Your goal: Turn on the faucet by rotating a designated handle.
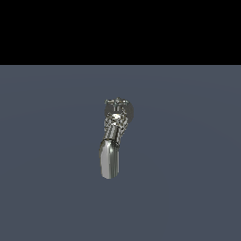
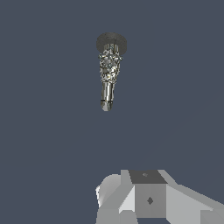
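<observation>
A metallic faucet (image 1: 113,136) stands on the grey floor in the middle of the exterior view. Its round base and small cross-shaped handle (image 1: 116,102) are at the far end, and a smooth spout (image 1: 109,162) reaches toward the camera. In the wrist view the faucet (image 2: 108,72) is small and far off, with its round base (image 2: 111,41) at one end and its spout tip (image 2: 106,105) at the other. Gripper fingers show at the bottom edge of the wrist view, and the arm is absent from the exterior view.
The flat grey floor (image 1: 188,164) surrounds the faucet. A white and grey blocky part of the robot (image 2: 148,199) shows at the edge of the wrist view, well apart from the faucet.
</observation>
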{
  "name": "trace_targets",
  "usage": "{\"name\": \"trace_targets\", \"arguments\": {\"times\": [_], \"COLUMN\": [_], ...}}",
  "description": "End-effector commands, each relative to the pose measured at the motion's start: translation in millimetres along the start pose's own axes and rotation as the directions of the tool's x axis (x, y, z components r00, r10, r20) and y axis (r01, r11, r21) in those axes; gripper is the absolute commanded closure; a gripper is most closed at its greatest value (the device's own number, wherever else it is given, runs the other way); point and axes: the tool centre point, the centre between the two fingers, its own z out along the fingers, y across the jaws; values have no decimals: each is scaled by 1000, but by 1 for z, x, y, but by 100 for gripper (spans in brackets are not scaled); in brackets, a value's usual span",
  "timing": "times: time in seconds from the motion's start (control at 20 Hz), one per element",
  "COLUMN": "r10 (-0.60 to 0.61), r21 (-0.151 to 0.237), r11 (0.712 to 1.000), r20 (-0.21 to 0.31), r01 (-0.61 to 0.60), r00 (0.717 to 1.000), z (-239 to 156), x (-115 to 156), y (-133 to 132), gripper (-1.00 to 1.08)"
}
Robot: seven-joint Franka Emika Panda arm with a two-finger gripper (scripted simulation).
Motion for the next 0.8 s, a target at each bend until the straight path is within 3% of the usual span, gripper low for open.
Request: {"name": "trace_targets", "arguments": {"times": [0.0,0.05,0.1,0.15,0.2,0.25,0.3,0.4,0.45,0.5,0.55,0.6,0.65,0.7,0.75], "r10": [25,-12,50,60,53,100,56,196,187,241,231,199,190,254,270], "r21": [17,-9,-45,-74,-87,-64,-92,-63,-30,-31,-42,-30,-54,-66,-47], "r11": [1000,1000,998,996,996,994,995,980,982,970,973,980,982,967,963], "r20": [69,130,159,145,184,190,210,214,231,227,203,219,192,200,209], "r01": [-26,14,-43,-50,-37,-90,-38,-187,-186,-240,-227,-197,-183,-246,-266], "r00": [997,991,986,988,982,977,976,957,955,944,951,955,963,946,940], "z": [33,54,72,76,105,117,137,148,167,177,179,197,201,217,231], "x": [2,-1,1,13,15,23,24,33,38,47,63,66,80,84,89], "y": [0,-3,6,12,1,12,-14,30,2,21,11,-9,-22,-4,-12], "gripper": [45,22,25,21,16,14,9,4,8,0,16,12,2,-11,-21]}}
